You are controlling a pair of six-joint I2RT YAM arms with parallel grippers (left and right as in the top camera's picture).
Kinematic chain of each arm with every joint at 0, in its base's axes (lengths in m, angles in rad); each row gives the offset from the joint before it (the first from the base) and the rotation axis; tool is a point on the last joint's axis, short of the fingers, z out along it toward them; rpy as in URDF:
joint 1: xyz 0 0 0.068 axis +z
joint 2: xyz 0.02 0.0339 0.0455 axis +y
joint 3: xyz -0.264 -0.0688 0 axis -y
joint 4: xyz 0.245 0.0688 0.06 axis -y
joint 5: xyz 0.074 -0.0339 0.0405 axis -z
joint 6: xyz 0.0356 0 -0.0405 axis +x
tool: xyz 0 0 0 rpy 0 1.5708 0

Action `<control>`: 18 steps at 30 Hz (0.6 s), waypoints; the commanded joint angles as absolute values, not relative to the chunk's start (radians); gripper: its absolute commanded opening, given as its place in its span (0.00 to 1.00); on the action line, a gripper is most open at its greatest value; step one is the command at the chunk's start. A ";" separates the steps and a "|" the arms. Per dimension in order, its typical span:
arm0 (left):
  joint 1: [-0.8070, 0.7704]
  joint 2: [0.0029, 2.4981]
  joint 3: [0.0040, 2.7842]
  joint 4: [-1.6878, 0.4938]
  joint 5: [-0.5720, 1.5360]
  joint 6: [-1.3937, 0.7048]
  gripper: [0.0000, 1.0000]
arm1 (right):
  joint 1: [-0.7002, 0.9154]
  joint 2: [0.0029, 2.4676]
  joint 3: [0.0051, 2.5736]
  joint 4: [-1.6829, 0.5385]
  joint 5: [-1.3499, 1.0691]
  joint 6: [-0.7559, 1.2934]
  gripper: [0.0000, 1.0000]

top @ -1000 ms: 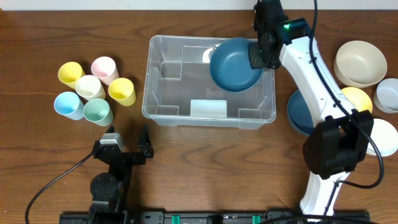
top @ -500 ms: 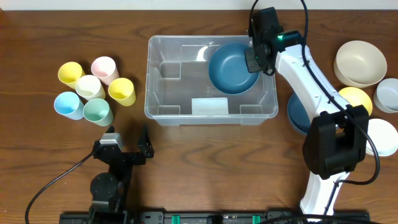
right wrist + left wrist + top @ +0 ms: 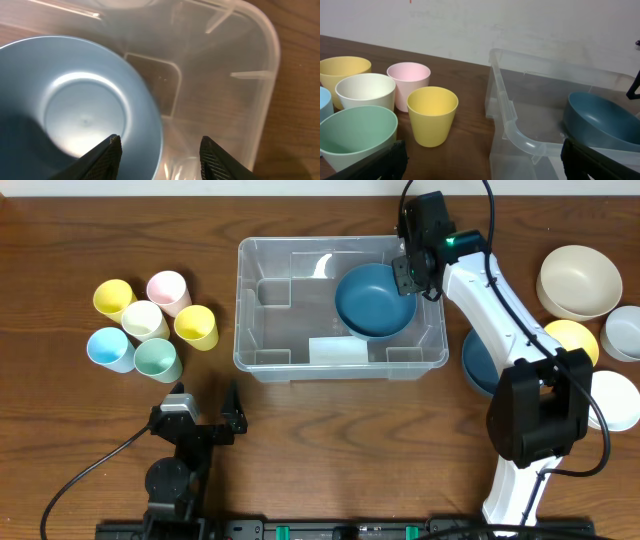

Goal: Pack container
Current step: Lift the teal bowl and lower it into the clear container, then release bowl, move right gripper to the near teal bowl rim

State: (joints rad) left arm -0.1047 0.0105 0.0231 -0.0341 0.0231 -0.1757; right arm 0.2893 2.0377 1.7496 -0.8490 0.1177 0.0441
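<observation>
Hovering low over the clear container [image 3: 250,300] at mid-table, right gripper [image 3: 160,150] is half open, gripping nothing, blue bowl [image 3: 375,300] apparently resting inside. Left gripper [image 3: 207,400] waits open, empty.

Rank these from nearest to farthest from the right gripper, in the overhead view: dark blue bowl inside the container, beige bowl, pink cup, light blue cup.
1. Dark blue bowl, in the container, by the right gripper.
2. Beige bowl, far right.
3. Pink cup, left.
4. Light blue cup, far left.
</observation>
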 commanded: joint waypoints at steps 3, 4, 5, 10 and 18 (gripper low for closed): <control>-0.098 0.006 0.004 -0.072 0.008 -0.158 0.98 | 0.310 1.938 1.823 -0.892 0.063 0.111 0.52; -0.098 0.006 0.004 -0.072 0.009 -0.159 0.98 | 0.303 1.917 1.831 -0.904 0.063 0.130 0.52; -0.098 0.006 0.004 -0.072 0.008 -0.158 0.98 | 0.291 1.892 1.839 -0.919 0.068 0.152 0.51; -0.098 0.006 0.004 -0.072 0.008 -0.158 0.98 | 0.173 1.795 1.840 -0.971 0.095 0.236 0.53; -0.098 0.006 0.004 -0.072 0.009 -0.159 0.98 | -0.096 1.837 1.831 -1.021 0.100 0.228 0.51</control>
